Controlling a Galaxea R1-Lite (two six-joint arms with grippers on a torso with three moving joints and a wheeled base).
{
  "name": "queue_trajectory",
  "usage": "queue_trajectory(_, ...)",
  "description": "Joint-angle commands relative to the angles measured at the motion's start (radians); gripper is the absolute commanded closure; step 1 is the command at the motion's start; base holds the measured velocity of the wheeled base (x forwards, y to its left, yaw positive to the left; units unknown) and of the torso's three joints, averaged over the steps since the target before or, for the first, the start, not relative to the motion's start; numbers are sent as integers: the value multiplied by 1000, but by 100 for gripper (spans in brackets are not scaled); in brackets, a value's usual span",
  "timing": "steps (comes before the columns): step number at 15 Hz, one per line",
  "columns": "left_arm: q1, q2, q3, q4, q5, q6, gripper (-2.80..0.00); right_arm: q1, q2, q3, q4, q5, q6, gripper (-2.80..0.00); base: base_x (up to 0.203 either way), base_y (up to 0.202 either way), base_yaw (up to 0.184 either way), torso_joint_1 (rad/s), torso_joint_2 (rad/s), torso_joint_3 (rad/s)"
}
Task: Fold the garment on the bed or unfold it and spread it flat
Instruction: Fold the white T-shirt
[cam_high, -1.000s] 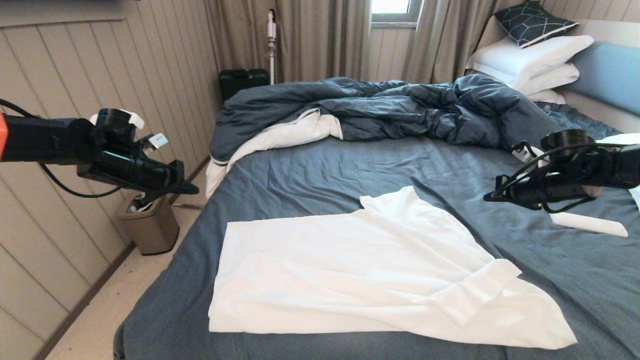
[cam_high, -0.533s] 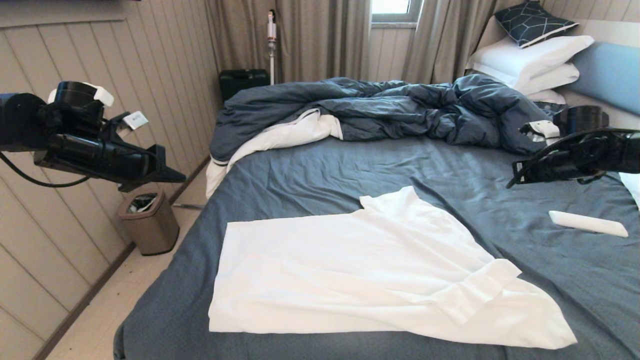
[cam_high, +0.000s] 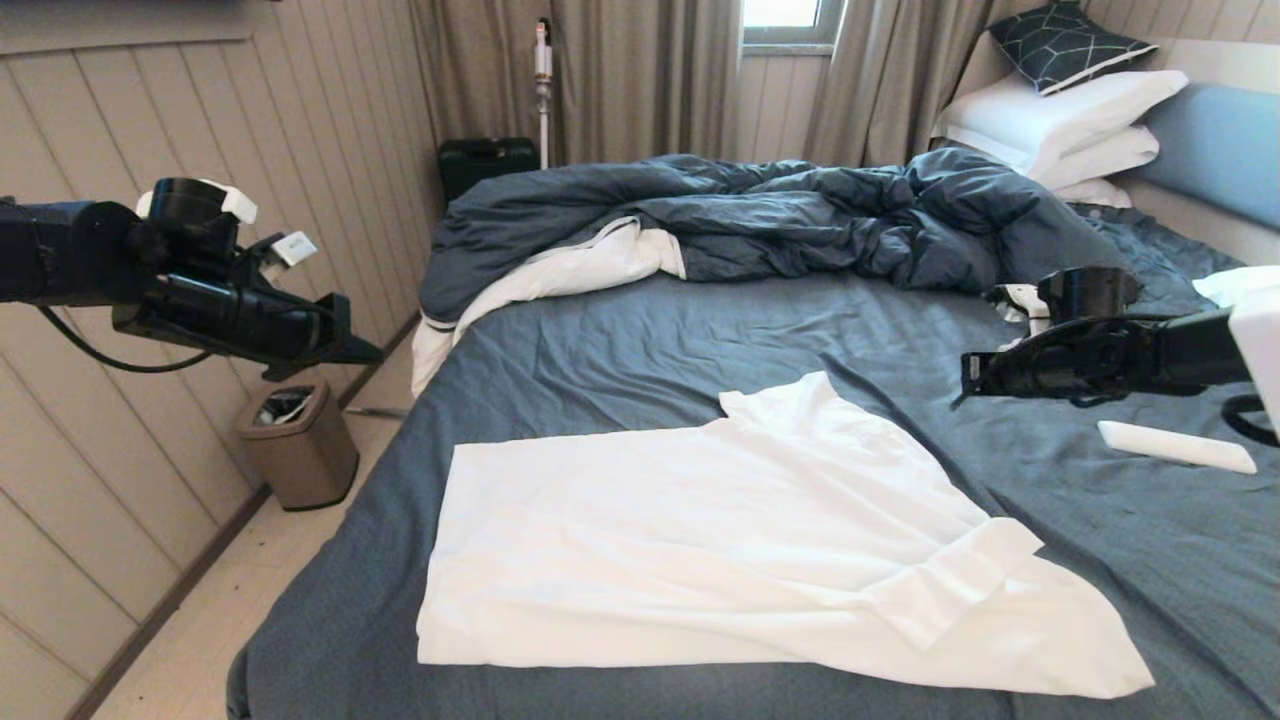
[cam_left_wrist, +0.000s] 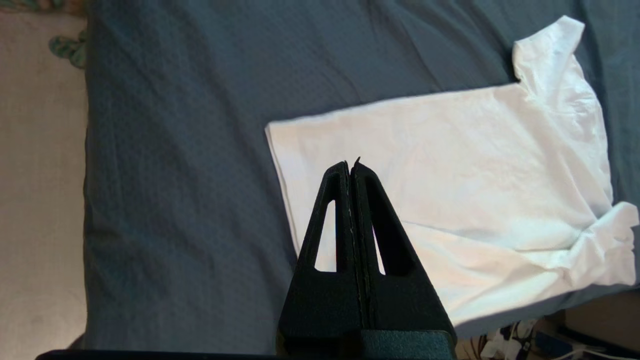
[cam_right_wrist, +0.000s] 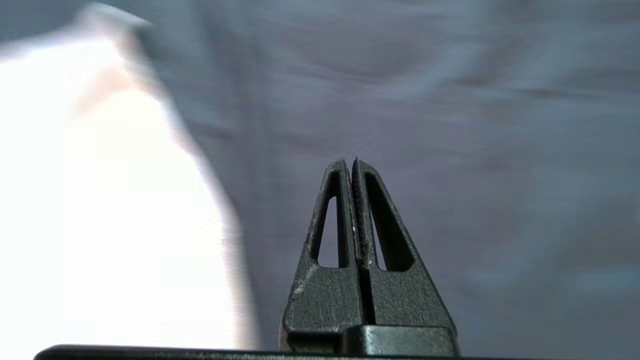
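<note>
The white shirt (cam_high: 740, 560) is lying near the bed's (cam_high: 640, 340) front edge; both grippers, left (cam_high: 365, 352) and right (cam_high: 968, 378), are hanging above, jaws pressed together, empty.

Pale panelled walls (cam_high: 200, 120) ran along the left side of the room, above a light floor (cam_high: 200, 620) where a small tan bin (cam_high: 298, 440) stood. Beige curtains (cam_high: 640, 80) hung at the back beside a bright window (cam_high: 785, 20). A dark case (cam_high: 485, 160) and a stick vacuum (cam_high: 543, 80) stood before them.
</note>
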Motion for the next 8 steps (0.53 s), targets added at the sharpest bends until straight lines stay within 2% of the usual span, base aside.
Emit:
queue_trajectory(1, 0, 66, -37, 3, -26, -2, 0, -17, 20, -25, 15, 105, 84, 0, 0, 0, 0, 0, 0, 0)
queue_trajectory(2, 0, 85, -63, 6, -74, -4, 0, -32, 19, -42, 32, 150, 133, 0, 0, 0, 0, 0, 0, 0)
queue_trajectory(3, 1, 100, -79, 9, -108, -6, 0, -37, 20, -49, 49, 171, 151, 0, 0, 0, 0, 0, 0, 0)
queue_trajectory(4, 1, 127, -100, 9, -136, -7, 0, -39, 21, -56, 85, 228, 166, 0, 0, 0, 0, 0, 0, 0)
queue_trajectory(6, 2, 195, -149, 9, -151, -7, 0, -32, 32, -60, 133, 303, 172, 0, 0, 0, 0, 0, 0, 0)
queue_trajectory(8, 19, 244, -176, 5, -158, -6, 0, -24, 61, -61, 132, 306, 172, 0, 0, 0, 0, 0, 0, 0)
